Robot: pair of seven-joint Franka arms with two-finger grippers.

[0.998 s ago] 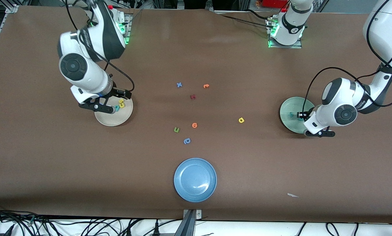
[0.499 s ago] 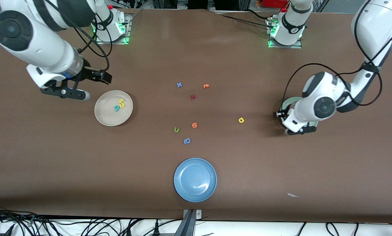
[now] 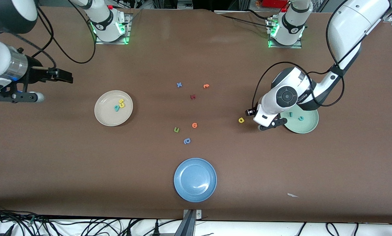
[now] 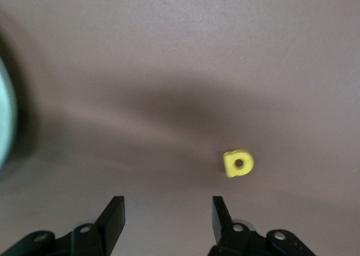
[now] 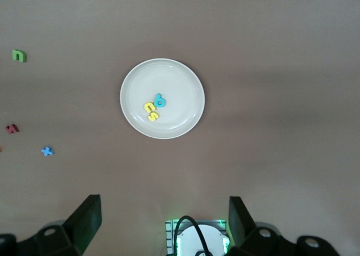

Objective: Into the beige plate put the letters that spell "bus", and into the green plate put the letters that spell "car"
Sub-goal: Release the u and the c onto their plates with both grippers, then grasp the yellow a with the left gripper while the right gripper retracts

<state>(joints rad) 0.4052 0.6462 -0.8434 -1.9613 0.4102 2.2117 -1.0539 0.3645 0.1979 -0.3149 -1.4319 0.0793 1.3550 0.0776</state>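
While three letters lie in the beige plate [image 3: 105,119], two sit in the green plate [image 3: 308,126].
The left gripper [image 4: 166,215], fingers parted and empty, hovers just short of the yellow "a" [image 4: 238,163]; the right gripper [image 5: 163,214], wide open and empty, waits high above.

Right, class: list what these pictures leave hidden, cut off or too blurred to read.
- Front view: the left claw is mostly hidden under its own wrist.
- Front view: that arm also covers part of the green plate.
- Left wrist view: the green plate is a blurred sliver cut off by the edge.
- Front view: the two teal letters in that plate are too small to read.
- Front view: the right arm is partly cut off at the edge.
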